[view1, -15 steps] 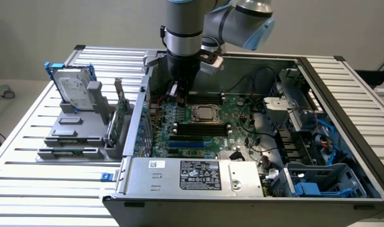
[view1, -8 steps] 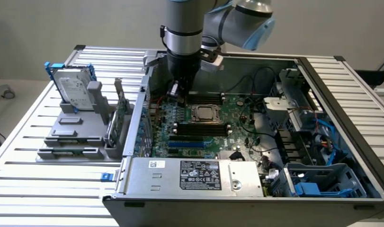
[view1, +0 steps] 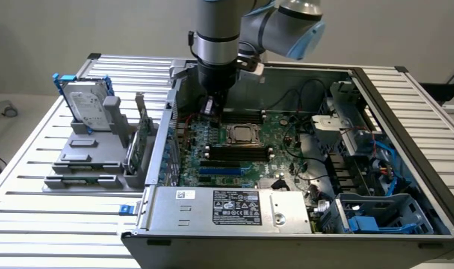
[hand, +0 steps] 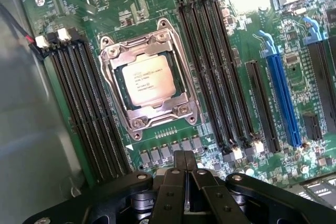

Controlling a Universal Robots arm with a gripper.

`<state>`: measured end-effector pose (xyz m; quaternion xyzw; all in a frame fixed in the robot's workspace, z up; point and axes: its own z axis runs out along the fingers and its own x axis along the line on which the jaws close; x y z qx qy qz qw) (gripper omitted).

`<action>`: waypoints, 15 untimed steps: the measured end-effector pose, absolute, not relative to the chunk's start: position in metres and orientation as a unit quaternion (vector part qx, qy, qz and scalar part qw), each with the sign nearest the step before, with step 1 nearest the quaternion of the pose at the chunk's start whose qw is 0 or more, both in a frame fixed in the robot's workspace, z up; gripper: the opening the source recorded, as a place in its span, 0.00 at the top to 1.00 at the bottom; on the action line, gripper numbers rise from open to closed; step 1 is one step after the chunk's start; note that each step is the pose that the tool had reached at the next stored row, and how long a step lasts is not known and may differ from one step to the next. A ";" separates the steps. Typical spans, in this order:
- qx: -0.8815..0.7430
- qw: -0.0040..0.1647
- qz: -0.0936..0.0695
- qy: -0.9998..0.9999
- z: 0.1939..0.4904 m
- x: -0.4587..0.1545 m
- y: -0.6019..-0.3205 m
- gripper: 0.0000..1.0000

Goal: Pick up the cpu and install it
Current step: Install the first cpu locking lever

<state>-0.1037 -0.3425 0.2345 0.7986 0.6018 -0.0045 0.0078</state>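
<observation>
Gripper [hand: 185, 163] nearest, fingers closed, empty, above mobo. Cpu [hand: 148, 81] already lying in socket frame [hand: 149, 80], between memory slots [hand: 210, 66]. Judging: check chip flat, corners aligned, w/o pressing.

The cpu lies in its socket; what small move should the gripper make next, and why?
Probably lift straight up a little: the cpu sits flat inside the socket frame, and the gripper, shut and empty, hangs just above the board.
</observation>
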 end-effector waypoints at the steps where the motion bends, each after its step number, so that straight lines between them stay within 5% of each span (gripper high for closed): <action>1: 0.793 0.009 -0.005 0.609 0.235 -0.104 -0.343 0.89; 15: 0.716 0.025 -0.015 0.697 0.234 -0.104 -0.343 0.89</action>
